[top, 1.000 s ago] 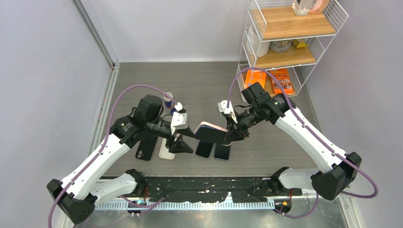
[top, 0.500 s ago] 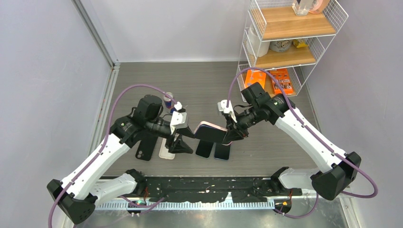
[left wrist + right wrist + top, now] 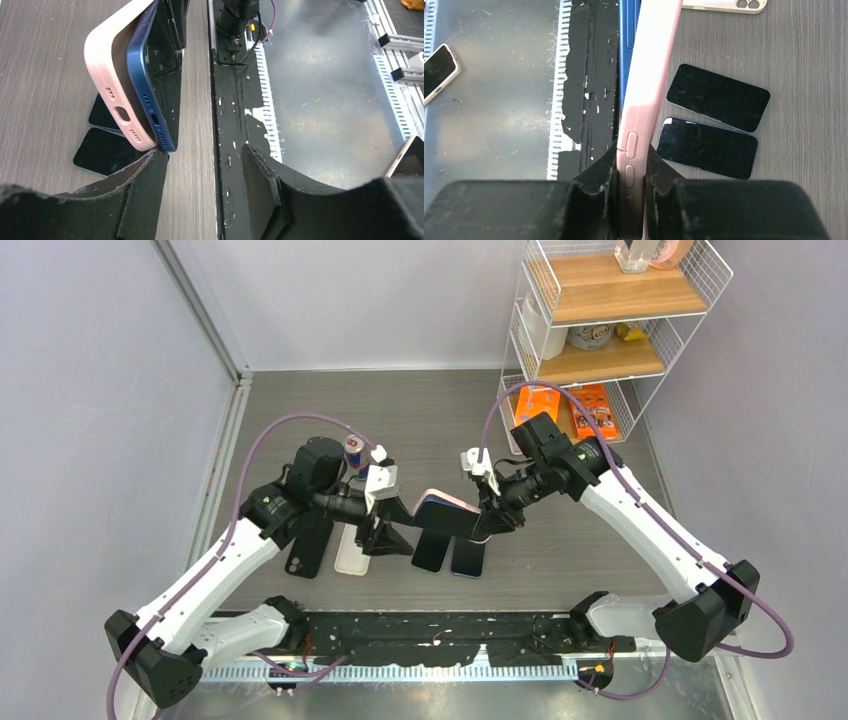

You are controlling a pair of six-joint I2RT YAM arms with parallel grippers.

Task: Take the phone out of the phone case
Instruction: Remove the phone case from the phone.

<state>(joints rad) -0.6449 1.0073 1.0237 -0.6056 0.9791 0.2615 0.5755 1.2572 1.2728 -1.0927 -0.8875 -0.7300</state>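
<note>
**Item: phone case [image 3: 107, 75] with phone [image 3: 150, 90], held in the air, part-way separated**

Position: The phone case is hanging above the table [image 3: 420, 410], between the two arms. The blue phone is sitting on the near side of the case, toward the arm bases. At the end with the ports its edge is standing off the pink wall. Further up, it is still running close along the case.

Right gripper [image 3: 630, 160]: The jaws are pressing together on the side rim of the case, by the buttons. This is likely steadying the shell so that the phone alone can be pushed free.

Left gripper [image 3: 202, 160]: The jaws are standing spread and holding nothing. One finger is waiting just under the case's port end, at the phone's loose corner. Whether it is touching cannot be told. The placing is probably for levering at that gap.

Clearances: Two dark phones [image 3: 718, 97] are lying flat directly beneath the case, so a freed phone is risking a drop onto them. A white case [image 3: 352, 552] is lying left of the held case. A can [image 3: 354, 452] is standing behind and left of it. Open table is showing behind the case.
</note>
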